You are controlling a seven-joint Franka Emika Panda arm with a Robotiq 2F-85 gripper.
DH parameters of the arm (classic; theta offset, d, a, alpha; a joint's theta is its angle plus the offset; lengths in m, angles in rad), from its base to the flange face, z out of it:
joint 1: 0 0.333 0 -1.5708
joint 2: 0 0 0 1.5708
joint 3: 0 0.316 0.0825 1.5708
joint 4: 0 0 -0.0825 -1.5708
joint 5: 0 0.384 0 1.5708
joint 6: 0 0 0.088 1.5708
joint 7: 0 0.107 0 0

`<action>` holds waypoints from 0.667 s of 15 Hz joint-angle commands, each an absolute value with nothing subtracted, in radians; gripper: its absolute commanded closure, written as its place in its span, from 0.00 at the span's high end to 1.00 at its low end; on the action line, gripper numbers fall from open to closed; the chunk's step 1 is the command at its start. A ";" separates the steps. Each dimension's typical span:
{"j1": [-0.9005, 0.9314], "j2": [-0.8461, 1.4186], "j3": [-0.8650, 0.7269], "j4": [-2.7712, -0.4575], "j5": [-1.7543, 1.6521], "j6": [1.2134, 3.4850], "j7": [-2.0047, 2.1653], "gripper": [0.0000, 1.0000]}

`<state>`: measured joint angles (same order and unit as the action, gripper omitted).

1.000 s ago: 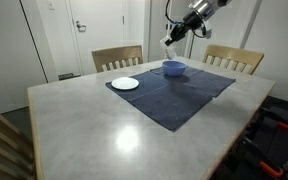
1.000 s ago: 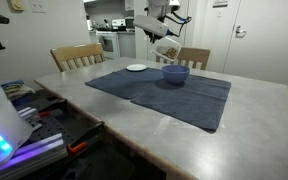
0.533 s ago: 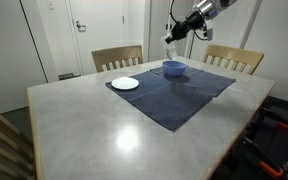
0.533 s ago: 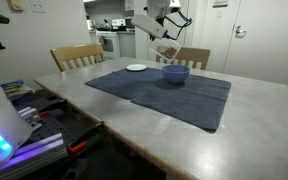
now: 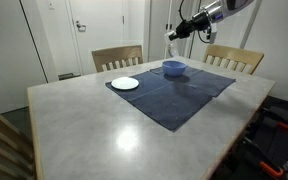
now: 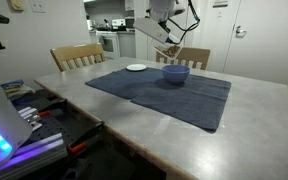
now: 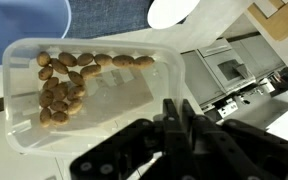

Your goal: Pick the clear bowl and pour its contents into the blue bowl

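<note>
Status: clear bowl [image 7: 94, 95] held in the air by the hand [image 7: 174, 112], jaws closed on one low sidewall. In both exterior views it hangs tilted, above the blue bowl [image 5: 173, 68] and well clear of the worktop [image 5: 104, 135]. The blue bowl stands on the dark cloth mat [image 6: 169, 95].

Risks (judged):
- Grip is on one thin plastic wall only. Bowl could pivot or slip w/ further tilt, and the load would be dropped in one go.
- Nut-like pieces [image 7: 62, 85] are bunched at one end and may be released all at once. From this height, bounce-out onto the mat is likely.
- Clear bowl looks abt as wide as the blue bowl, so spill past the rim is possible unless a corner is used as spout.
- Alignment over the blue bowl can't be confirmed. Offset would mean a miss.

Views:
- Wrist view: contents and wall grip are shown; height is not.
- Exterior views: height, tilt, and white plate [image 5: 125, 83] lying apart on the mat are shown. Contents are not resolved.
</note>
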<state>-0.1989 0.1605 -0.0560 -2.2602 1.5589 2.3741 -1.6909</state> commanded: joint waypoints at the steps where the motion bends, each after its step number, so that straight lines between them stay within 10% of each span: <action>1: -0.187 0.143 -0.098 -2.298 1.629 2.305 -1.793 0.02; 10: -0.197 0.169 -0.149 -2.346 1.737 2.162 -1.920 0.02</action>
